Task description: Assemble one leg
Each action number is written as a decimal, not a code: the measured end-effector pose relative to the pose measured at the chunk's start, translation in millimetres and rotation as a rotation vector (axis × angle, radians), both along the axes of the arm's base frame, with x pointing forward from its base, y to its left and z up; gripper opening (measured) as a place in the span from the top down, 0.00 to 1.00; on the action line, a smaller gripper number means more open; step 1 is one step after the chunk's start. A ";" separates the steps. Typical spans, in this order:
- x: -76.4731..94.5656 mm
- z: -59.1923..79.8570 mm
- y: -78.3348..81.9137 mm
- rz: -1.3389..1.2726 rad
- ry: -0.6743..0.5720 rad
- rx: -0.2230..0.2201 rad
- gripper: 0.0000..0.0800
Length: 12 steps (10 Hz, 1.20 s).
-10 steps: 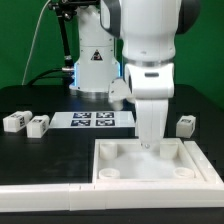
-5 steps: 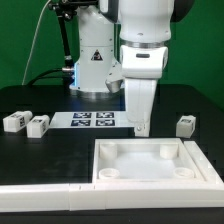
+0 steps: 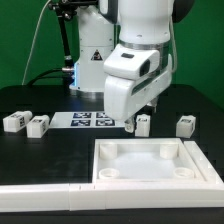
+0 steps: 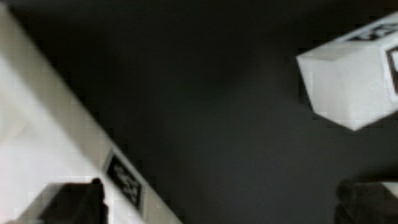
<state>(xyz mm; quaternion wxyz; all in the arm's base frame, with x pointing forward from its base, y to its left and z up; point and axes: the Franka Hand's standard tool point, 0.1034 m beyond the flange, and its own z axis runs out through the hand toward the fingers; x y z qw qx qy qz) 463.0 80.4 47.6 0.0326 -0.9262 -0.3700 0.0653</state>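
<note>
Four small white legs lie on the black table in the exterior view: two at the left (image 3: pixel 14 121) (image 3: pixel 38 125), one in the middle (image 3: pixel 143 123), one at the right (image 3: pixel 185 125). My gripper (image 3: pixel 132 126) is tilted and hangs low beside the middle leg, between it and the marker board. In the wrist view the gripper (image 4: pixel 217 205) is open and empty. Its dark fingertips (image 4: pixel 71 205) stand wide apart over bare table. A white leg (image 4: pixel 352 78) with a tag on it lies apart from the fingers, not between them.
The marker board (image 3: pixel 92 120) lies behind centre; the square panel's edge shows in the wrist view (image 4: pixel 45 130), next to one fingertip. The large white square panel (image 3: pixel 150 178) with round corner sockets fills the front right. The robot base stands at the back.
The gripper has risen out of the panel's far side, moved back over the table and tilted. The middle leg, hidden behind the hand before, now shows.
</note>
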 end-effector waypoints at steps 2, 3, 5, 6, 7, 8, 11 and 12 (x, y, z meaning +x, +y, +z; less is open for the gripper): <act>-12.0 -5.2 14.2 -0.275 -0.009 -0.034 0.19; -18.1 -8.2 21.7 -0.401 -0.009 -0.047 0.19; -23.6 -9.7 35.8 -0.641 0.015 -0.059 0.19; -25.2 -9.5 42.5 -0.739 0.027 -0.062 0.19; -25.4 -8.3 50.4 -0.822 0.035 -0.065 0.19; -22.5 -5.0 59.9 -0.898 0.035 -0.069 0.19; -21.9 -3.7 66.5 -1.105 0.054 -0.083 0.19; -22.5 -3.7 68.4 -1.153 0.060 -0.087 0.19</act>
